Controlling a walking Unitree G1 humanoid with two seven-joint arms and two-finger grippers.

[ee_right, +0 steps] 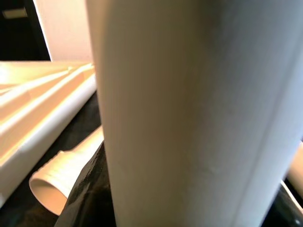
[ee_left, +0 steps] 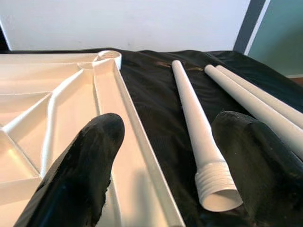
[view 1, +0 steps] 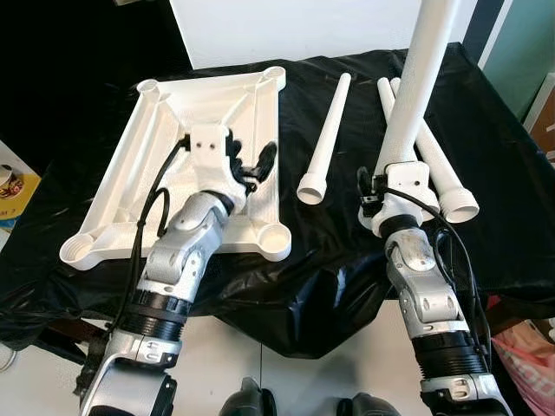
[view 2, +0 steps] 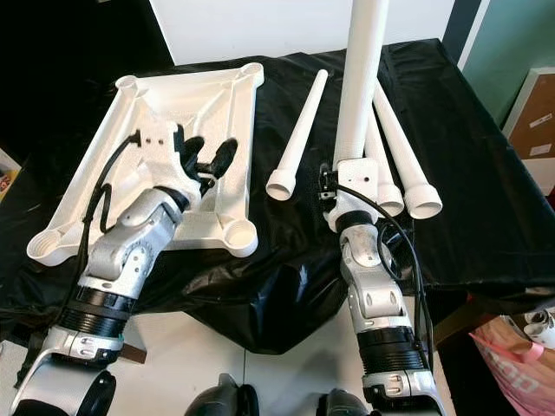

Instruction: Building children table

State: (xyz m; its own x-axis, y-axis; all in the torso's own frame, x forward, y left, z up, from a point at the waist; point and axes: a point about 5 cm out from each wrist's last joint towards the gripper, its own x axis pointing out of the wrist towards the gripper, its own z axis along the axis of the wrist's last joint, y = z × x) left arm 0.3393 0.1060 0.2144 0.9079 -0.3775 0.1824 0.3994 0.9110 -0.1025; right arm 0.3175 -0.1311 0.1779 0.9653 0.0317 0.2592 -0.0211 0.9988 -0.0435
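At 9 o'clock I see the white table top (view 1: 147, 165), lying upside down on the black cloth (view 1: 347, 251), with round sockets at its corners. All sockets that I can see hold no leg; my left arm covers the middle of the panel. The left gripper (view 1: 251, 163) hangs over the right edge of the panel, with its fingers (ee_left: 80, 175) spread apart and nothing between them. In the left wrist view, one finger is above the ribbed panel and the other above the cloth.

Near 12 o'clock one loose leg (view 1: 325, 143) lies alone on the cloth, its threaded wide end toward me.

At 2 o'clock the right gripper (view 2: 351, 186) holds one white leg (view 2: 360, 87) upright. Its top is cut off by the frame, and its low end is hidden behind the wrist. I cannot see the fingers themselves; the right wrist view is almost covered by this leg (ee_right: 199, 113). Just behind it, two more legs (view 1: 451, 182) lie side by side, partly hidden.
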